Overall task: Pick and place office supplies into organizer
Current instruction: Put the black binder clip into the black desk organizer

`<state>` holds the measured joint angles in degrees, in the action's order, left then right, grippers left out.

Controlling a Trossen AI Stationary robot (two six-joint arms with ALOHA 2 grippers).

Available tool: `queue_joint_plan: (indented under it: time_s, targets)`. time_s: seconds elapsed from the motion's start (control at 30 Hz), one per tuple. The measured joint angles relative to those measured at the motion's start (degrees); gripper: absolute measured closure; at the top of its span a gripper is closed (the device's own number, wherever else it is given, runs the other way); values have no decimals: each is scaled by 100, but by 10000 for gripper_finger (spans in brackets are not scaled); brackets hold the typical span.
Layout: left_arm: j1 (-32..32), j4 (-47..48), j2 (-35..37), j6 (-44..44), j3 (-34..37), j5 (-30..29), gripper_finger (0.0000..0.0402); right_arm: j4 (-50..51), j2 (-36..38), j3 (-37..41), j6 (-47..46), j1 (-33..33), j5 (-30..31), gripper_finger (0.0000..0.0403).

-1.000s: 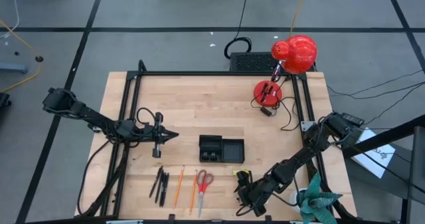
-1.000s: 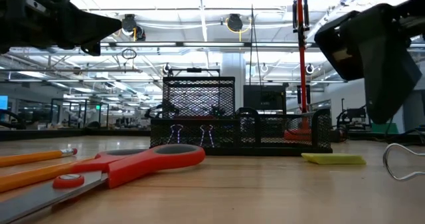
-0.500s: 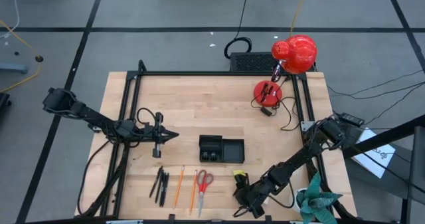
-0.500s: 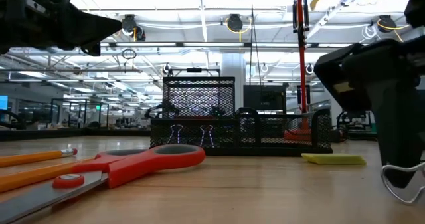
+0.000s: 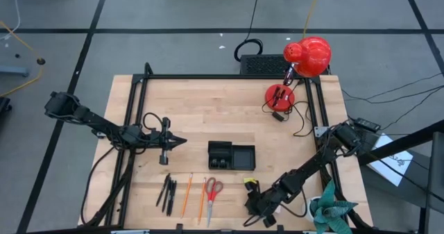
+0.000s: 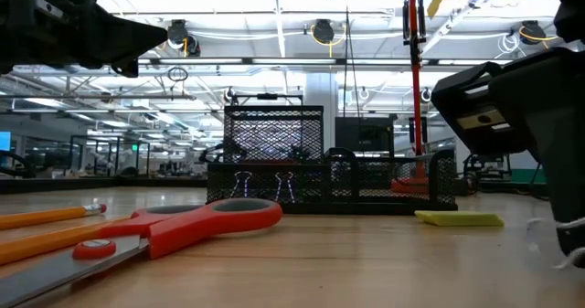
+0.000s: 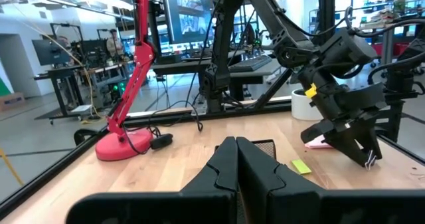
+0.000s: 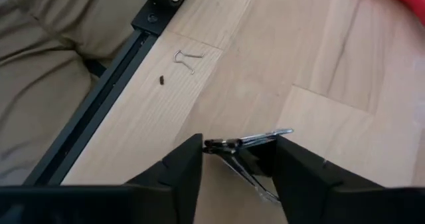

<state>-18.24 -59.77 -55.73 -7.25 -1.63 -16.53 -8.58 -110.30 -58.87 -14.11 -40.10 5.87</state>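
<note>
High view: wooden table (image 5: 208, 109) seen from above, with a black frame along its edges. The organizer (image 5: 231, 155), a black divided tray, sits near the table's middle. Along the near edge lie, in a row, black pens (image 5: 167, 191), two orange pencils (image 5: 186, 194) and red-handled scissors (image 5: 212, 190); a yellow-green bit (image 5: 249, 181) lies just beyond the right arm's end. A red desk lamp (image 5: 305, 57) stands at the far right corner.

The left gripper (image 5: 179, 141) hangs over the table left of the organizer, well apart from the supplies, its fingers pressed together and empty, as the left wrist view confirms (image 7: 236, 159). The right gripper (image 5: 254, 207) is down at the table's near edge, right of the scissors.

Right wrist view: the right gripper's two dark fingers (image 8: 182, 167) stand a little apart on either side of a black binder clip (image 8: 247, 151), whose wire handles show between them, one lying across the gap and others running down toward the camera. Whether the pads already press the clip cannot be told. A loose wire handle (image 8: 186, 60) lies on the wood farther off, near the frame rail.

Low view: the scissors (image 6: 174, 228) and pencils (image 6: 50, 217) fill the foreground, the mesh organizer (image 6: 329, 175) stands behind with binder clips (image 6: 265, 184) showing through its wall, and the yellow-green bit (image 6: 459, 219) lies to its right, beside the right arm.
</note>
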Motion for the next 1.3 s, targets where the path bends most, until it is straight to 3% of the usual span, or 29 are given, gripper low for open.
queue_joint_plan:
  time_s: [0.27, 0.47, 0.57, 0.87, 1.0, 1.13, 1.3]
  targets:
    - [0, 0, -2, -4, 0, 0, 396, 0, 0, 0, 138, 31, 2, 324]
    - [0, 0, -2, -13, 0, -2, 396, 17, 62, 6, 177, 39, 53, 321]
    - [0, 0, -2, -13, 0, -2, 396, 21, 306, 9, 243, 39, 403, 307]
    - [0, -1, -1, -54, 0, -2, 396, 852, 1816, 7, 1501, 83, 1170, 327]
    - [0, 0, -2, -53, 0, -4, 396, 978, 2555, 260, 1840, 426, 1203, 320]
    - [0, 0, -2, -52, 0, -4, 396, 523, 3272, 969, 1978, 844, 812, 315]
    - [0, 18, -2, -55, 0, -4, 396, -1068, 4216, 2344, 2064, 1055, 608, 327]
